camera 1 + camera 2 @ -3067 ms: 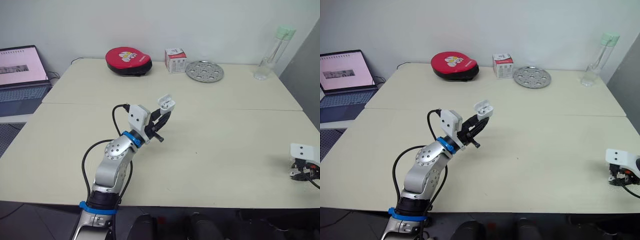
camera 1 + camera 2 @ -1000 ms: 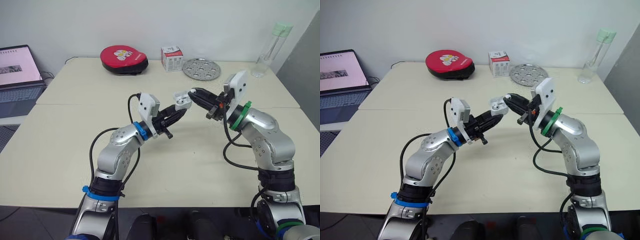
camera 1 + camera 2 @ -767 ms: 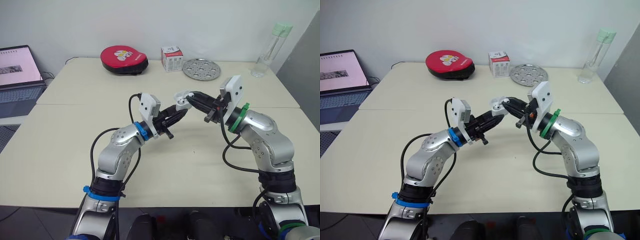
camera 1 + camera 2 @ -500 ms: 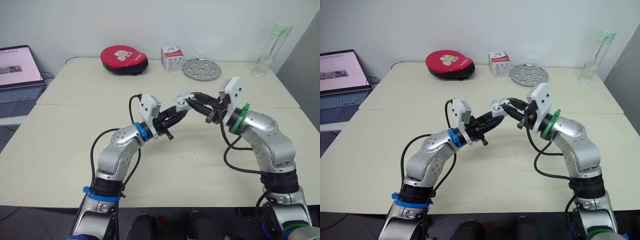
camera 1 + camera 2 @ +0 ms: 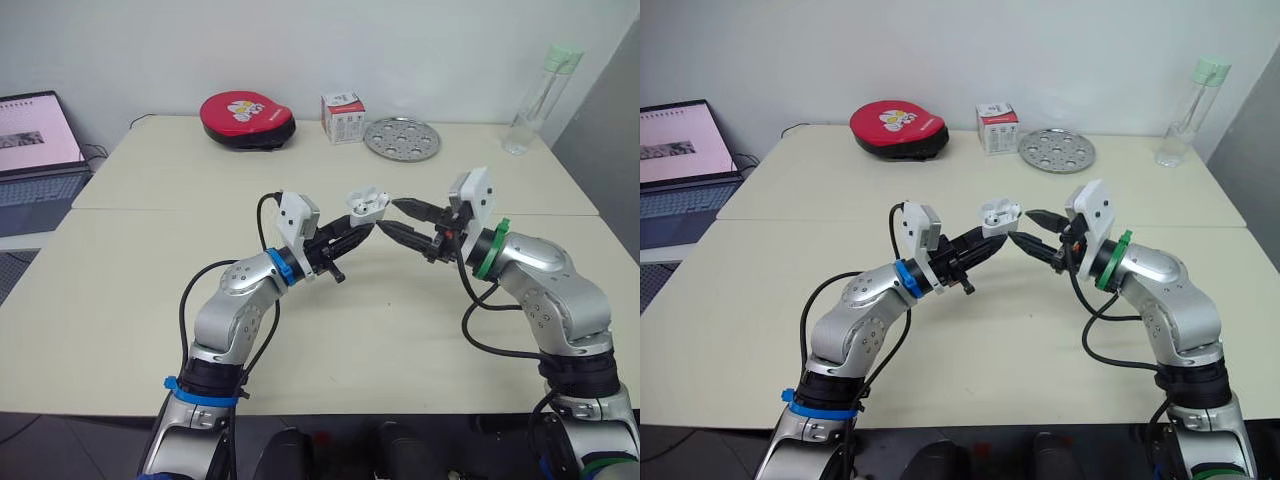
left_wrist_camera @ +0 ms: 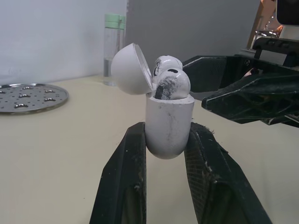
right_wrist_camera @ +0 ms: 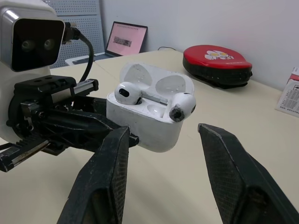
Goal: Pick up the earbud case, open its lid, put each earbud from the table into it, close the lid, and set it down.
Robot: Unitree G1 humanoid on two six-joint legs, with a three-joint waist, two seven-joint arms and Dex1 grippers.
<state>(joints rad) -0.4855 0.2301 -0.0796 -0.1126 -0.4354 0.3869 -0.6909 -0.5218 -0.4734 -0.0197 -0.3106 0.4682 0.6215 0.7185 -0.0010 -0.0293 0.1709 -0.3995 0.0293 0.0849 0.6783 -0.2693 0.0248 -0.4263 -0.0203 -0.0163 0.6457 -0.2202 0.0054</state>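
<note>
The white earbud case (image 5: 366, 205) is held above the table's middle, its lid (image 6: 131, 69) swung open. My left gripper (image 5: 360, 224) is shut on the case's lower body. Two white earbuds (image 7: 127, 92) (image 7: 183, 103) sit in their sockets, stems down. My right gripper (image 5: 400, 220) hovers just to the right of the case, open, with nothing between its fingers (image 7: 223, 172). In the left wrist view the case (image 6: 168, 122) stands upright between the black fingers (image 6: 125, 172), with the right gripper's fingers close beside it.
Along the table's far edge lie a red round pouch (image 5: 248, 118), a small box (image 5: 343, 118), a perforated metal plate (image 5: 402, 138) and a clear bottle (image 5: 540, 90). A laptop (image 5: 35, 140) stands off the table at the left.
My right gripper, whose fingers were at the case's opening, has let go of an earbud and drawn back to the right. The left gripper still holds the case in place.
</note>
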